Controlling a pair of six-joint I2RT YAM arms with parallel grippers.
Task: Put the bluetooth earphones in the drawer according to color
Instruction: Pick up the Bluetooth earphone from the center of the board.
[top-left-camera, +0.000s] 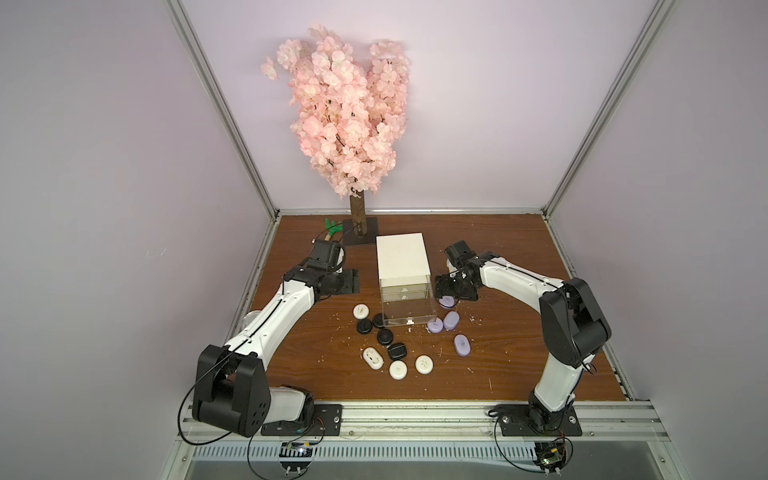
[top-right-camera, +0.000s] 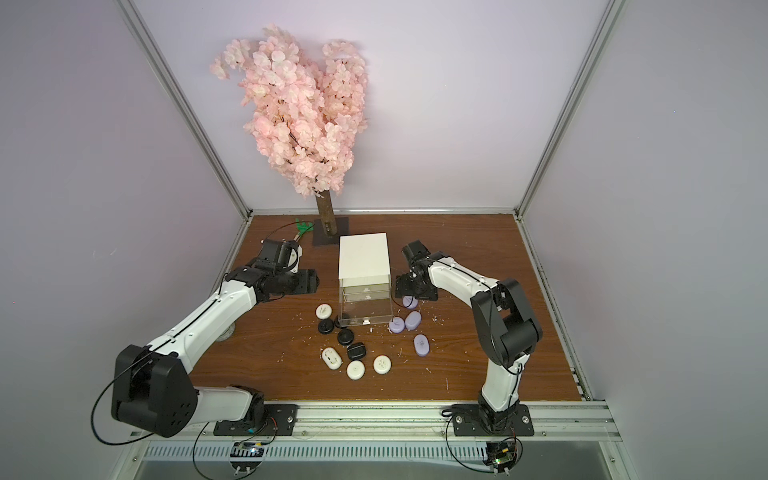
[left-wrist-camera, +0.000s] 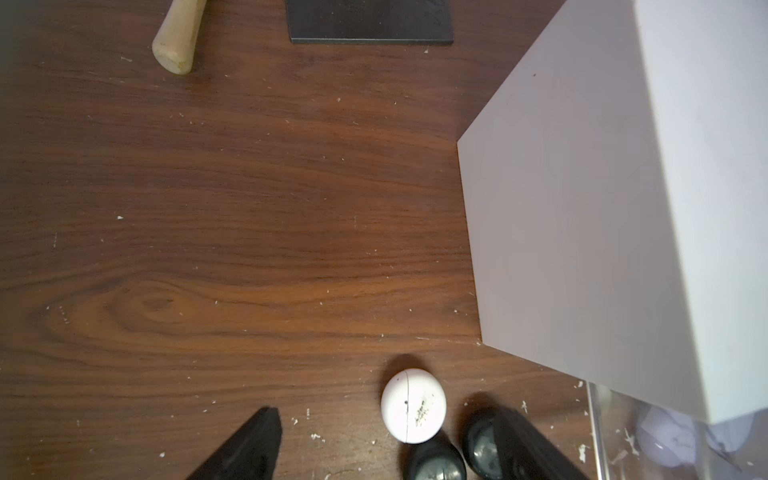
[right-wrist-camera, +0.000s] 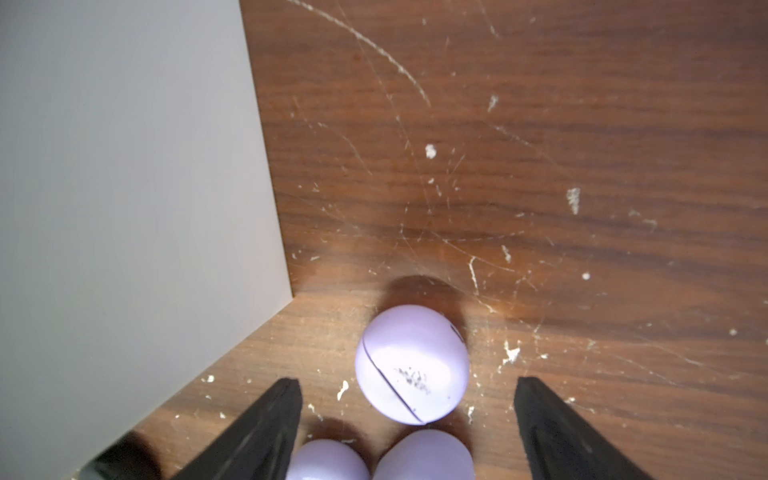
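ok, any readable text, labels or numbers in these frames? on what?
Nothing legible in any view.
white earphone case: dark smudged print, too blurred to read.
lavender earphone case: the same kind of dark smudged print, unreadable.
drawer fronts: tiny dark marks, too small to read.
black base plate: faint scrawl at the picture's edge, cut off, unreadable.

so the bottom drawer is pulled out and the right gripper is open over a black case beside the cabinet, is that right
Not quite. The case under the right gripper is a lavender case, not a black one, as the right wrist view shows. The rest holds: the gripper is open beside the cabinet, and both top views show the bottom drawer pulled out.
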